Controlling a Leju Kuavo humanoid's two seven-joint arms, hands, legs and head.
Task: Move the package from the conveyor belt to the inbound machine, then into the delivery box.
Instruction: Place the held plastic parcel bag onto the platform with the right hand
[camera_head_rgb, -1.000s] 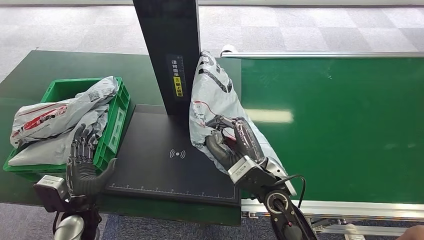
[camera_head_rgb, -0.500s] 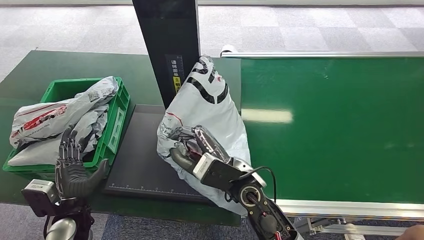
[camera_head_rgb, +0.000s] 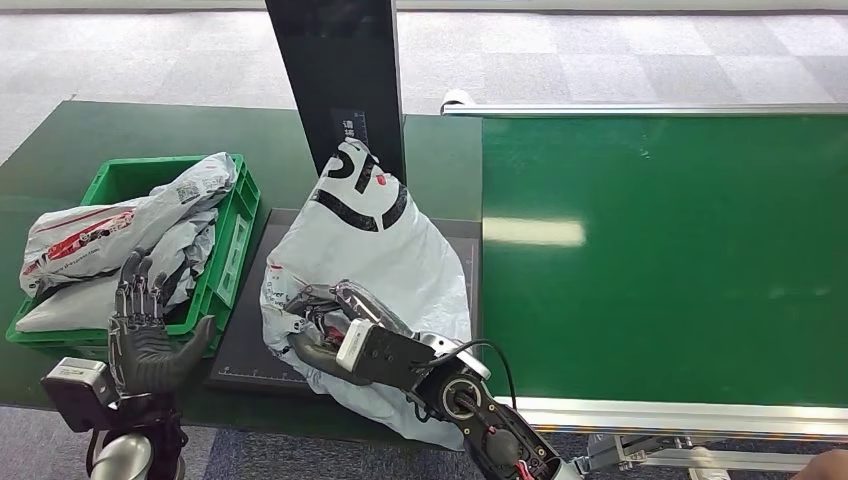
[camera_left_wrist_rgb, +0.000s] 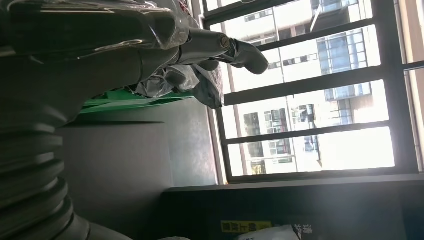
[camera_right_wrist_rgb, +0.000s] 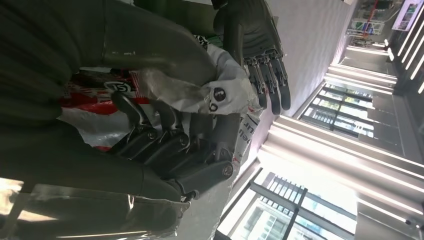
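Dark green surface (camera_head_rgb: 100, 140) | soft, light, slippery package (camera_head_rgb: 375, 240) lay on scanner pad (camera_head_rgb: 250, 345) | right robot hand (camera_head_rgb: 325, 330) gripped its bunched near edge | left robot hand (camera_head_rgb: 145, 335) spread, holding nothing.

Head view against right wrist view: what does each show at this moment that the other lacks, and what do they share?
The head view alone shows the green conveyor belt, the black scanner platform under the package, the dark upright post and the green delivery box already holding grey bags. The right wrist view alone shows, close up, the right hand's dark fingers and thumb bunching the plastic, plus bright ceiling lights behind. Both show the white package held by the right hand and the left hand raised with fingers spread.
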